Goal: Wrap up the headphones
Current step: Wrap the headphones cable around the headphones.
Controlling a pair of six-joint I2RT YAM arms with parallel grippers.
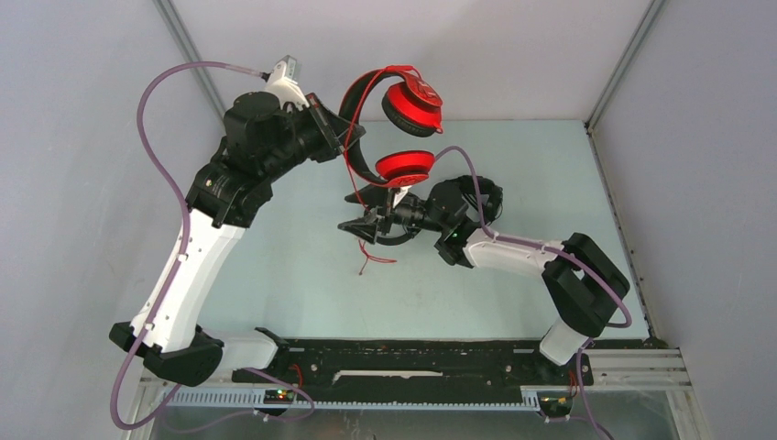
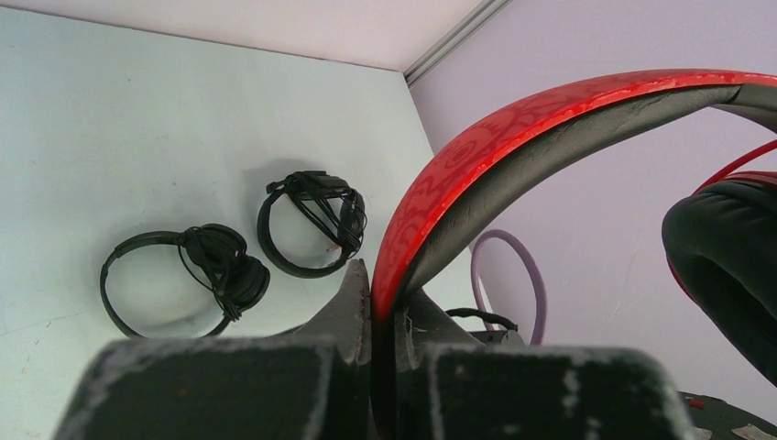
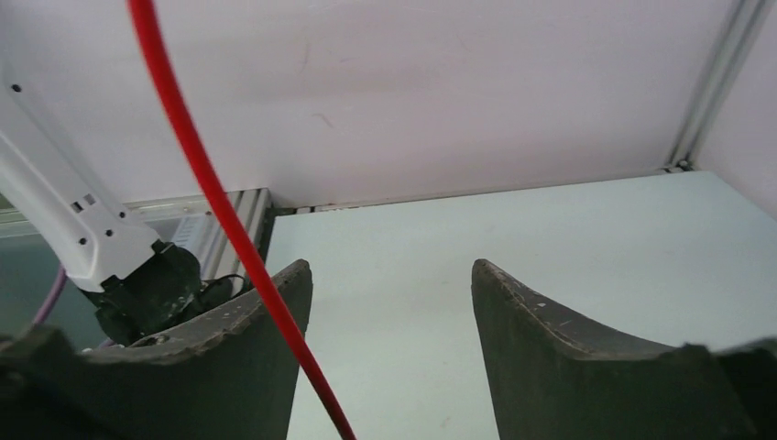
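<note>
The red headset [image 1: 408, 103] hangs in the air at the back, ear cups to the right. My left gripper [image 1: 341, 137] is shut on its red and black headband [image 2: 476, 156], which stands between the closed jaws of that gripper [image 2: 380, 286]. The red cable [image 1: 365, 257] hangs down from it to the table. My right gripper [image 1: 354, 213] is open just below the lower ear cup. In the right wrist view the cable [image 3: 211, 192] crosses in front of the left finger, and the gripper [image 3: 389, 268] is not gripping it. Two black headsets [image 2: 183, 275] [image 2: 311, 225] lie on the table with cables bundled.
The pale table [image 1: 302, 266] is walled on three sides, with metal corner posts [image 1: 614, 82]. The black base rail [image 1: 412, 362] runs along the near edge. A purple hose [image 2: 531, 275] loops near the right arm.
</note>
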